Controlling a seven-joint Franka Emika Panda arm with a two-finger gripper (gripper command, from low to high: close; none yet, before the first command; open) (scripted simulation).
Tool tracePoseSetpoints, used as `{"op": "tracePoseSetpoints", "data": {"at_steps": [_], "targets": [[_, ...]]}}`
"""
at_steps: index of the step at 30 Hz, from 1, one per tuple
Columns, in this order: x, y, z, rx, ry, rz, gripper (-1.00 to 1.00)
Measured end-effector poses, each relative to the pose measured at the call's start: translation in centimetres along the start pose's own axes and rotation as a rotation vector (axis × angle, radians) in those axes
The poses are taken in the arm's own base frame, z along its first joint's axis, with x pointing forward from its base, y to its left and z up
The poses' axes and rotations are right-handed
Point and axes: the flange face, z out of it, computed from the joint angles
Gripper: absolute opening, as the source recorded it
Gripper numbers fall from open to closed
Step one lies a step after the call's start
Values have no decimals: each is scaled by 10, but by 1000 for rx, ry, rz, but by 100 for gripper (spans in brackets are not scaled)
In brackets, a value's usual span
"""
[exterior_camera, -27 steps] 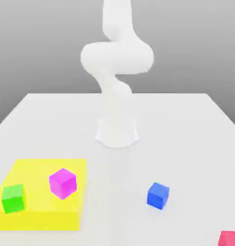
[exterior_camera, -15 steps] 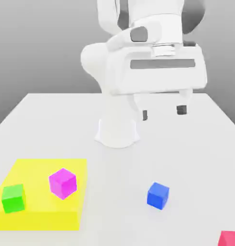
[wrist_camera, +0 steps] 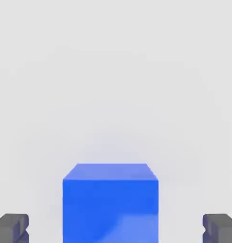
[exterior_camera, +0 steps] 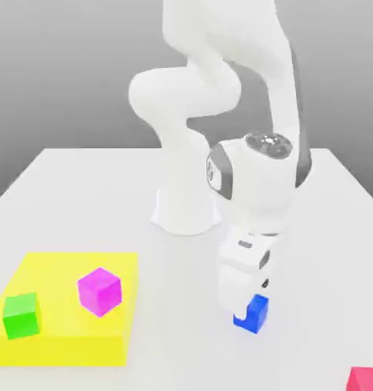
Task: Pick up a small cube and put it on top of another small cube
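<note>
Exterior view: hovering low over the blue cube [exterior_camera: 252, 314] on the counter [exterior_camera: 326, 252], gripper [exterior_camera: 247, 299] spread wide and straddling it, gripping nothing; closing on the cube likely coming next, then lifting toward another cube.

Count's in: 4 cubes on the table [exterior_camera: 82, 198] — 1 blue cube [exterior_camera: 255, 315], 1 magenta cube [exterior_camera: 99, 291], 1 green cube [exterior_camera: 21, 315], 1 red cube [exterior_camera: 366, 379] at the edge. 1 yellow mat [exterior_camera: 67, 340]. 1 robot arm [exterior_camera: 220, 99] w/ 1 gripper [exterior_camera: 246, 302].
</note>
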Motion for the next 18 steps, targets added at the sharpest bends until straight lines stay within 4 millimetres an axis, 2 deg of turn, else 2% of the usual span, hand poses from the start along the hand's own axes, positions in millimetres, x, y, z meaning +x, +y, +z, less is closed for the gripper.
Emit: {"op": "tracePoseSetpoints", "data": {"at_steps": [1,8,14,15,18], "targets": [[-1,0,5,0,0,0,-100],[-1,0,4,0,-2,0,-100],[0,0,-45,0,-1,0,-100],[1,4,-54,0,-1,14,-100],[13,61,-83,-1,1,220,-100]]}}
